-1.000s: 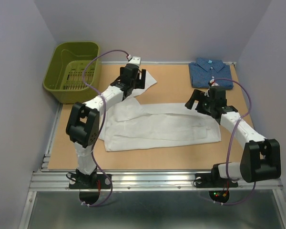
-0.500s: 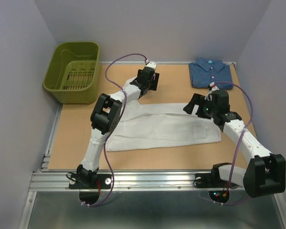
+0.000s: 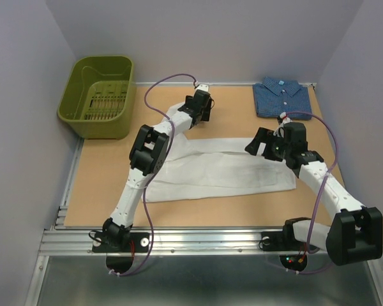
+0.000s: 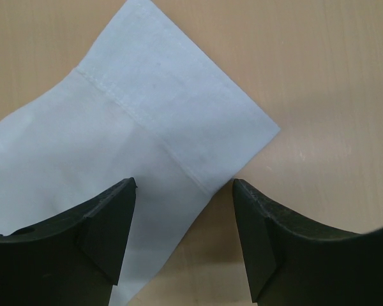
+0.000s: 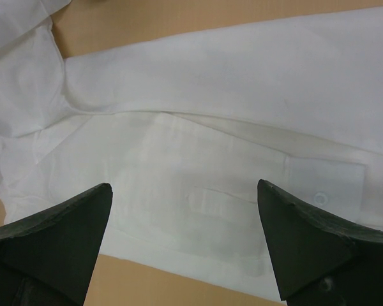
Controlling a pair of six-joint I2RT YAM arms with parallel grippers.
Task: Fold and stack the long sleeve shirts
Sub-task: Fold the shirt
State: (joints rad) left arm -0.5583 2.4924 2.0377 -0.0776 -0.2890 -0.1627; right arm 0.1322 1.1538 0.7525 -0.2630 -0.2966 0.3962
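Top external view gives you the white shirt (image 3: 223, 169) spread across the middle of the table (image 3: 96, 191), its body lying as a long band and one sleeve running up toward the far edge. The left gripper (image 3: 202, 106) hangs over that sleeve's end. Its arm stretches diagonally over the shirt's left part and hides some cloth from you there. The right gripper (image 3: 262, 141) hovers above the shirt's right part. The dark blue shirt (image 3: 279, 97) lies folded in the far right corner, well apart from the white one, and a green basket (image 3: 96, 124) sits at the far left. A purple cable (image 3: 154, 86) loops above the left arm. Left wrist view shows you the sleeve cuff (image 4: 172, 127) flat on the tabletop, its corner pointing right. The dark fingers (image 4: 108, 223) stand apart on either side of the cuff's near edge with nothing clamped between them; you cannot tell whether the tips touch the cloth. Right wrist view shows you wide-spread jaws over rumpled white cloth with a small button (image 5: 319, 198) at the right, gripping nothing.
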